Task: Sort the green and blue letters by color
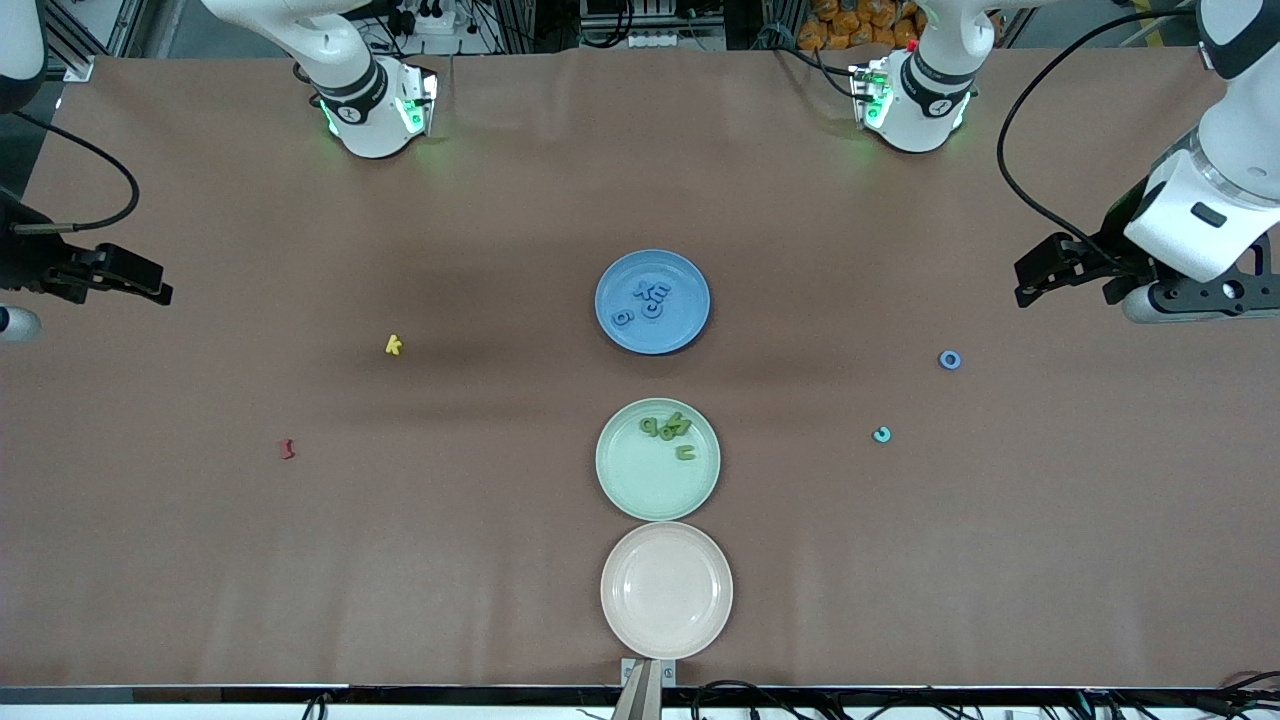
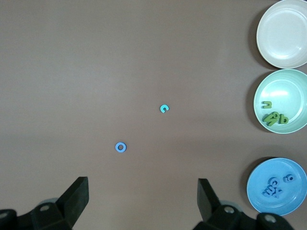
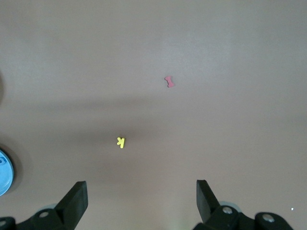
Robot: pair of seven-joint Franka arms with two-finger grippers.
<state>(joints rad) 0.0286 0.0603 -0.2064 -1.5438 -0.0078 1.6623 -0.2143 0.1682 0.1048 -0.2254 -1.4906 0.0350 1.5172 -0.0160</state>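
Several blue letters (image 1: pixel 652 297) lie on the blue plate (image 1: pixel 680 335) at mid-table. Several green letters (image 1: pixel 668 428) lie on the pale green plate (image 1: pixel 645 490), nearer the front camera. Toward the left arm's end, a loose blue "o" (image 1: pixel 950 360) and a teal "c" (image 1: pixel 881 434) rest on the table. In the left wrist view the "o" (image 2: pixel 120 147) and "c" (image 2: pixel 164 109) lie ahead of my open, empty left gripper (image 2: pixel 143 184). That left gripper (image 1: pixel 1022 285) hovers over its end of the table. My right gripper (image 1: pixel 150 285) hovers open and empty (image 3: pixel 141 187) over the right arm's end.
An empty beige plate (image 1: pixel 666 589) sits nearest the front camera, beside the green plate. A yellow "k" (image 1: pixel 393 345) and a dark red letter (image 1: pixel 287 449) lie toward the right arm's end, and both show in the right wrist view: the "k" (image 3: pixel 121 142) and the red letter (image 3: pixel 169 81).
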